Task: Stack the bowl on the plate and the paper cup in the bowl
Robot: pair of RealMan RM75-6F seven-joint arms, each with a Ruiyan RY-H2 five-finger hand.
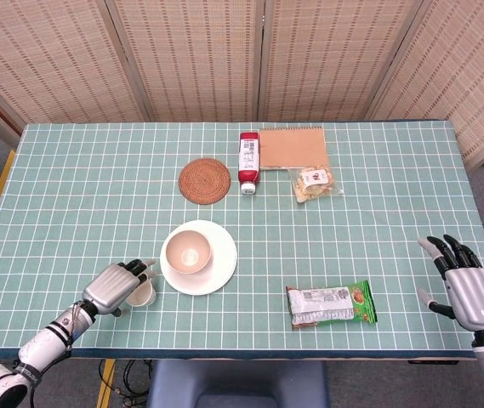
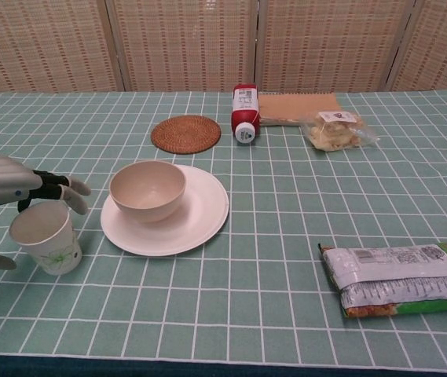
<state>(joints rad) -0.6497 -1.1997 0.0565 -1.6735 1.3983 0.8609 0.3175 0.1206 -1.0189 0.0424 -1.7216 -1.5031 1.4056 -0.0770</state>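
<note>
While the bowl [image 1: 190, 251] sits squarely on the white plate [image 1: 221, 270] just left of centre in the head view, the paper cup [image 2: 45, 237] stands upright on the table [image 1: 80, 178] to the plate's left, near but not touching it. Over in the lower left, the left hand [image 1: 120, 285] reaches across the cup's open mouth: in the chest view its fingers [image 2: 64, 188] stretch over the rim on the far side and the thumb lies low beside the cup's near wall. Fingers are spread around the cup, but whether they actually press on it, I cannot tell.

Down in the lower right of the head view, the right hand [image 1: 467, 287] hovers at the table's edge, fingers apart and pointing up the frame, holding nothing.

Further up the frame lie a round woven coaster [image 1: 205, 180], a red-and-white bottle [image 1: 248, 161] on its side, a brown notebook [image 1: 293, 146] and a clear bag of snacks [image 1: 315, 183]. A green snack packet [image 1: 332, 305] rests flat at lower centre-right, well apart from the plate.
</note>
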